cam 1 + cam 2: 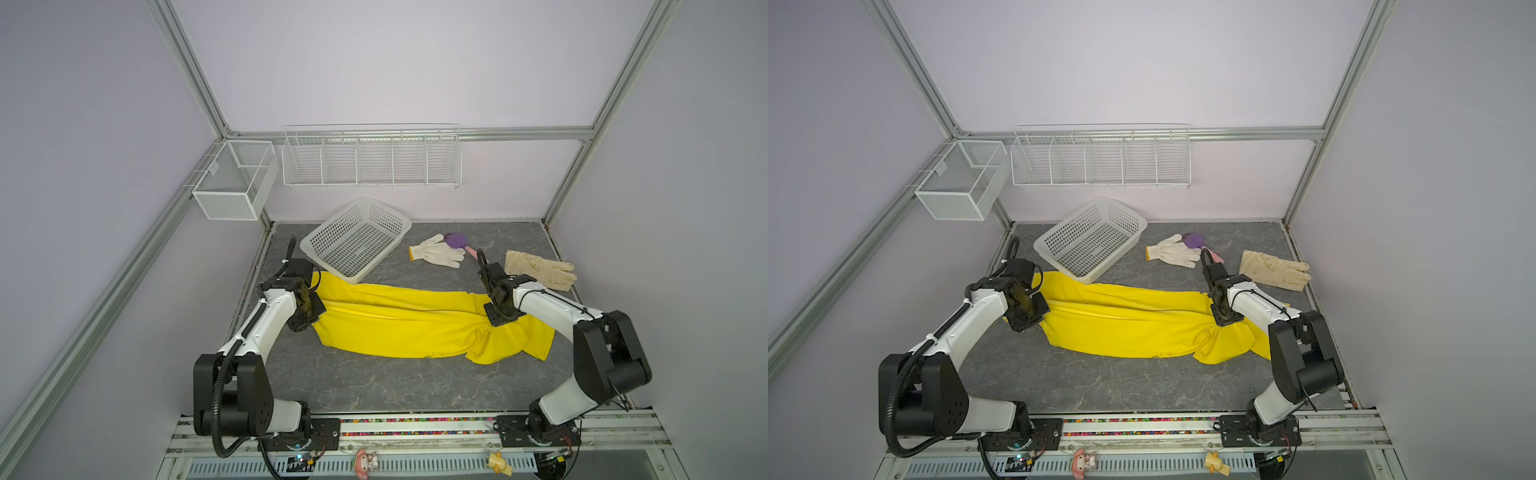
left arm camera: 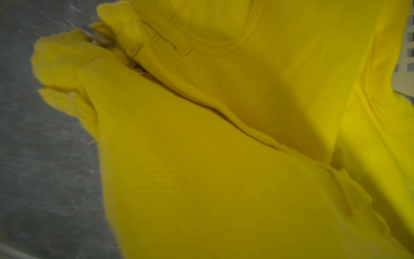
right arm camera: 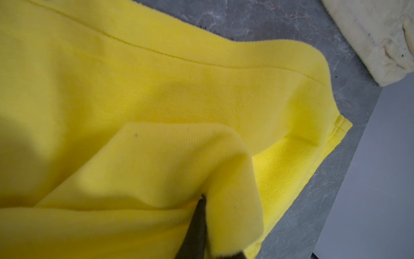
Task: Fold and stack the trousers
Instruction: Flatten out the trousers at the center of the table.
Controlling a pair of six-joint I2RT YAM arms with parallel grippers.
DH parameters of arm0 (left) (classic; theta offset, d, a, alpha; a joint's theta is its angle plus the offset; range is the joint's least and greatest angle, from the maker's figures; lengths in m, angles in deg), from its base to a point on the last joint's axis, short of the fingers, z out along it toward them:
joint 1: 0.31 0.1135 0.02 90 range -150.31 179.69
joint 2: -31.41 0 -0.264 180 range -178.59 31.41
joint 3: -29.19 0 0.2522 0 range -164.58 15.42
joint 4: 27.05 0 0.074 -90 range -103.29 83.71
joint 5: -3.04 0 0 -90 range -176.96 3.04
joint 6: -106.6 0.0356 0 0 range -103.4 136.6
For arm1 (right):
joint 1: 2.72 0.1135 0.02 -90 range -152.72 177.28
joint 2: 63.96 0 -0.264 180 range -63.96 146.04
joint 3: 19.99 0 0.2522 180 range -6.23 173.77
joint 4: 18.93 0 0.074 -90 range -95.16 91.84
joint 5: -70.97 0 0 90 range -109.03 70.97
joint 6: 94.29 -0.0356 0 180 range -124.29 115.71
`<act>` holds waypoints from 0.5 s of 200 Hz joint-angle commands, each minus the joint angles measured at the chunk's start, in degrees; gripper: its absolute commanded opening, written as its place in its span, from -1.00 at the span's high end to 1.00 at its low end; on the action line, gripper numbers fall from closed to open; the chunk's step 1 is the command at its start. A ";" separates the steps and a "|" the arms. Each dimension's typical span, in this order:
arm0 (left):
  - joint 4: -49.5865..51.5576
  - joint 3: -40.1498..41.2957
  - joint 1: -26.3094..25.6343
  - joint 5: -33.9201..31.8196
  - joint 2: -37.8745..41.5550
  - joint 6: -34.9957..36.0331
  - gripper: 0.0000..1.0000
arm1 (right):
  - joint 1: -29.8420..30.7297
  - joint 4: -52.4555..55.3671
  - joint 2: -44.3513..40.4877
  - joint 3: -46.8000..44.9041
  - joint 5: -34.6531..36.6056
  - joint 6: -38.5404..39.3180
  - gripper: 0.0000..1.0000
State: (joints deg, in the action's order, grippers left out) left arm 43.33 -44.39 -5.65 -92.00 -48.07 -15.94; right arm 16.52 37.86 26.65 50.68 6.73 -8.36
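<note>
Gripping trousers (image 1: 399, 328) stretched across the table (image 1: 374, 386), we've jaws clamped on cloth: left gripper (image 1: 306, 318) at the waist, right gripper (image 1: 502, 316) near a hem. Uneven lifting could slip a pinch.

We see a basket (image 1: 388, 209) on the grey table (image 1: 374, 386). Just in front of it spread the trousers (image 1: 407, 328), touching its near edge; a white glove (image 1: 436, 252) lies beside it, a cream glove (image 1: 540, 269) farther along.
</note>
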 commanded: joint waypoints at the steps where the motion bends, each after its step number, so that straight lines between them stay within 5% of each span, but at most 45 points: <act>1: 13.54 -6.78 0.33 -8.42 5.71 5.37 1.00 | 0.63 4.50 -3.34 1.94 -0.09 0.06 0.80; 36: 23.97 -14.27 -0.02 -10.75 8.26 6.92 1.00 | 1.64 9.36 -7.84 3.89 -1.84 1.06 0.80; 65: 25.86 -10.21 -0.02 -11.14 8.13 9.02 1.00 | 1.88 11.14 -10.48 3.59 -1.31 2.92 0.80; 100: 20.17 -11.56 -0.97 -8.25 -5.64 10.78 1.00 | 1.51 8.40 -7.48 4.49 -0.18 5.51 0.80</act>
State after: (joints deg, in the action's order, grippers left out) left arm 63.62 -52.89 -5.98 -98.60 -44.20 -7.35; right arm 18.58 45.58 16.99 54.00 4.09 -5.78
